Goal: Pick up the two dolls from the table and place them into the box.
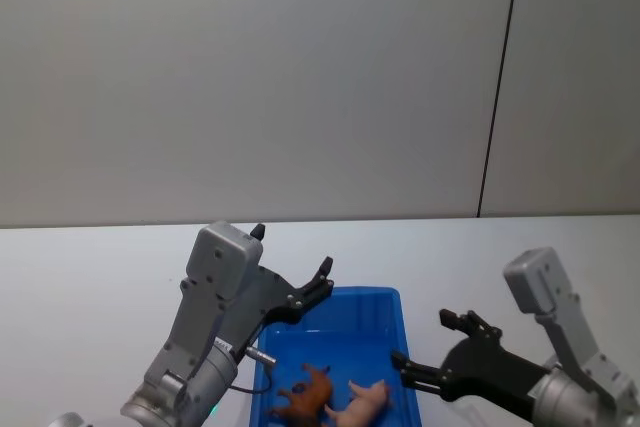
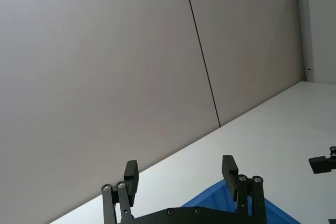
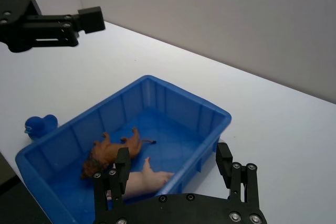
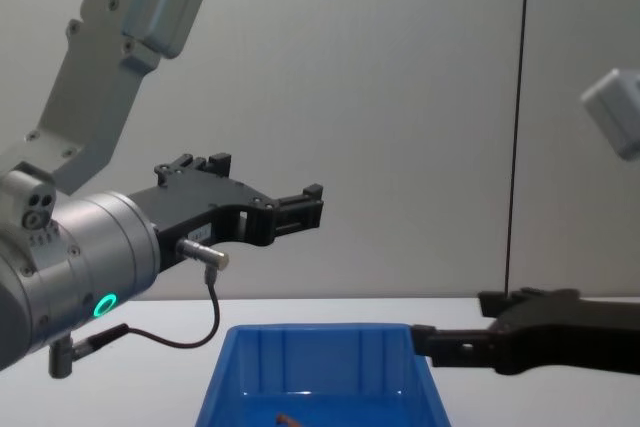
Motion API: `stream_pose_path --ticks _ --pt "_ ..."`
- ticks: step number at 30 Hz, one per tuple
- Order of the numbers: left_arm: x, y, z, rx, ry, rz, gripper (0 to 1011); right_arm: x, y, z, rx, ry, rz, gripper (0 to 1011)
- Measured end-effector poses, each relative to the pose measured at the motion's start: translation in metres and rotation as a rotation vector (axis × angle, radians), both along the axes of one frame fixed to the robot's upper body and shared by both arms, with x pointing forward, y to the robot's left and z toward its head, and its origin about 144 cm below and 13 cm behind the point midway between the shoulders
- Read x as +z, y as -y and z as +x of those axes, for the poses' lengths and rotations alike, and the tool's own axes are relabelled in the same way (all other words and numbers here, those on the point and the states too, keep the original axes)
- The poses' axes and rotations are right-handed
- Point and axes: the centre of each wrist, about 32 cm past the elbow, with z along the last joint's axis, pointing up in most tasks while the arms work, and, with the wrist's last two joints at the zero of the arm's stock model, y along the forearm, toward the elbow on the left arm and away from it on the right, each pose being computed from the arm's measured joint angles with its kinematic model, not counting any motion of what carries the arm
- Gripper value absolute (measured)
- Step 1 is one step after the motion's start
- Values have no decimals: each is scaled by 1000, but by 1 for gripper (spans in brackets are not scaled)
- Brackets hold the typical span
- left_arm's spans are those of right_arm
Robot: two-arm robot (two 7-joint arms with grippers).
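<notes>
Both dolls lie inside the blue box [image 1: 394, 299]: the brown fuzzy doll [image 1: 305, 397] on its side and the pale pink pig-like doll [image 1: 362, 402] next to it. The right wrist view looks down on the box [image 3: 185, 91], the brown doll [image 3: 112, 150] and the pink doll [image 3: 142, 180]. My left gripper [image 1: 292, 250] hangs open and empty in the air above the box's far left corner. My right gripper [image 1: 421, 337] is open and empty just off the box's right wall, at rim height. In the chest view the left gripper [image 4: 300, 207] is well above the box [image 4: 320, 367].
A small blue duck-shaped toy [image 3: 39, 126] sits on the white table [image 1: 90, 287] just outside the box's left side. The tabletop [image 3: 273, 129] stretches bare to the right of the box, with a grey wall behind.
</notes>
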Motion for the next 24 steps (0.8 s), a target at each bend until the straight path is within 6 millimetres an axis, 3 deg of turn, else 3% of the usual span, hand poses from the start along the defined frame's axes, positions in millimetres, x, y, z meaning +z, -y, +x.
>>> stream_pose_path --ticks 14,24 --pt "0 -2 -1 12 -4 16 1001 -5 19 -7 -39 14 -22 1001" --pt "-1 -15 -11 92 -37 50 1001 -6 25 -9 -50 18 -29 1001"
